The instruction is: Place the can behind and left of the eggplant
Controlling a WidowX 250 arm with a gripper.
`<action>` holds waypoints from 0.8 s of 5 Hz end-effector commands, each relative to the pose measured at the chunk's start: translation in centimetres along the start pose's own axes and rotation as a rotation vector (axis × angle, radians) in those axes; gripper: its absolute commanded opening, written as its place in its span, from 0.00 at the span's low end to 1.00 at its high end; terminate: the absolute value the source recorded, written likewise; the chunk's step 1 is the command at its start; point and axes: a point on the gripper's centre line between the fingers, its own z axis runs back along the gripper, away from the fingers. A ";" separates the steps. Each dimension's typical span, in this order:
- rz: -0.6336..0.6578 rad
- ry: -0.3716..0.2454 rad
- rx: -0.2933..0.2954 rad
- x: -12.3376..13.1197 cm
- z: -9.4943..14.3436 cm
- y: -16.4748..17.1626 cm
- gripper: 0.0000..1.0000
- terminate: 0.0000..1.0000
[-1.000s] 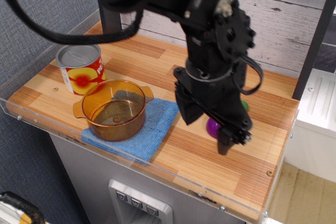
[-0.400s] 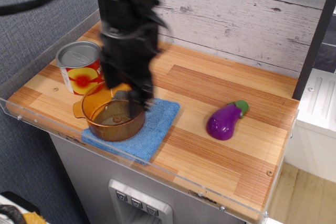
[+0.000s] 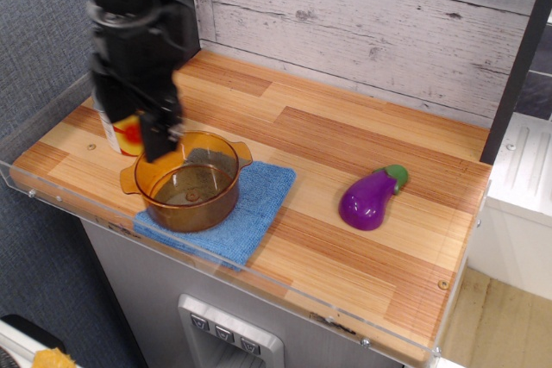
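Wooden counter (image 3: 345,140); one can (image 3: 126,134), one eggplant (image 3: 371,197)

Arm enters from top-left, black housing hanging near vertical directly over can (image 3: 121,134), hiding most of it. Whole arm motion-blurred. Gripper (image 3: 148,137) points down at can's right side, fingers extending below can's top edge. Jaw state unreadable: blur plus dark body. Contact with can not confirmable.
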 end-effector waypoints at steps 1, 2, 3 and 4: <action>0.008 0.003 0.036 -0.9 -0.6 4.5 1.00 0.00; 0.019 0.043 0.043 -1.1 -1.7 5.8 1.00 0.00; 0.032 0.070 0.058 -1.7 -2.4 7.1 1.00 0.00; 0.014 0.095 0.050 -1.5 -3.4 7.9 1.00 0.00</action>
